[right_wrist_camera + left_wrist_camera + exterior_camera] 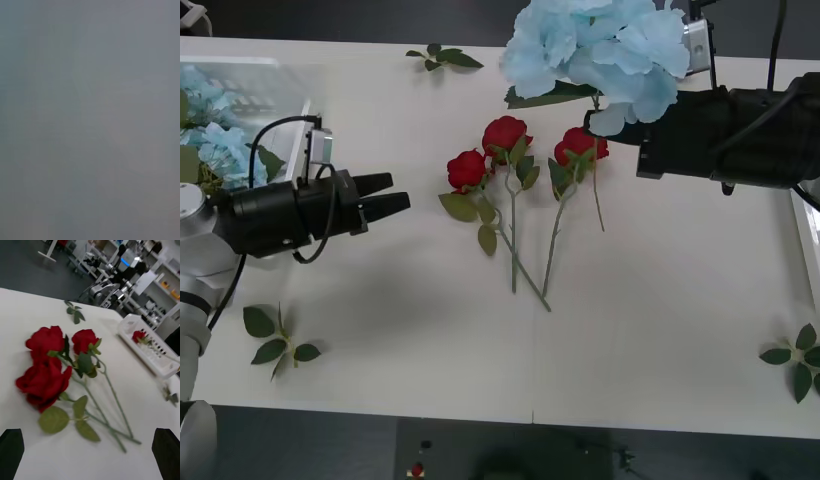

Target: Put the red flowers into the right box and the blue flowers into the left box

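Three red flowers lie mid-table with stems crossing: one (468,170), one (505,133) and one (580,145); the left wrist view shows them close up (45,380). My left gripper (388,195) hovers left of them, open and holding nothing, its black fingertips (11,450) at that view's corners. A big blue flower (600,45) hangs in the air above the table's far side, and my right gripper (612,125) is shut on it, its tips hidden by petals. The left box (290,75) holds blue flowers (210,140). The right box (150,352) holds a red flower (138,336).
Loose green leaf sprigs lie at the far edge (442,57), the near left (278,340) and the near right (798,360). The right box's pale rim (808,235) runs along the table's right edge. Bare white table lies in front of the roses.
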### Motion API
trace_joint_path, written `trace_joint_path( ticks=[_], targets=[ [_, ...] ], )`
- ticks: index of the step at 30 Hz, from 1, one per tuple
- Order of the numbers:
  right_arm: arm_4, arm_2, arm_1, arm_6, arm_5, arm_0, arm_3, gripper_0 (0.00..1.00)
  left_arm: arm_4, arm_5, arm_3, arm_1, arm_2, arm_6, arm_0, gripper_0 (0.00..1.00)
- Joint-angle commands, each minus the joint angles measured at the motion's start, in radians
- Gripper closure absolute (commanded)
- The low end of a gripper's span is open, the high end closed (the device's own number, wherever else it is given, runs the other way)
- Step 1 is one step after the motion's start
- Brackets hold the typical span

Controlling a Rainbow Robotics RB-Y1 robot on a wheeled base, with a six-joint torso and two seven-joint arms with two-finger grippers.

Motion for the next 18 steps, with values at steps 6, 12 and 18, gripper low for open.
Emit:
trace_joint_path(
  ticks=[6,12,18],
  targets=[
    [-0.019,-0.013,-0.02,-0.016,-0.056,0.03,-0.125,1.0,0.227,-0.003,-0.01,-0.112,-0.157,0.032,-0.002,0.0],
    [-0.019,0.002,0.018,-0.025,-0.068,0.03,-0.137,1.0,0.354,-0.098,-0.079,-0.155,-0.31,0.032,-0.002,0.0],
    [-0.019,0.042,0.03,-0.03,-0.122,0.024,-0.155,1.0,0.414,-0.177,-0.122,-0.173,-0.41,0.032,-0.002,0.0]
  ],
)
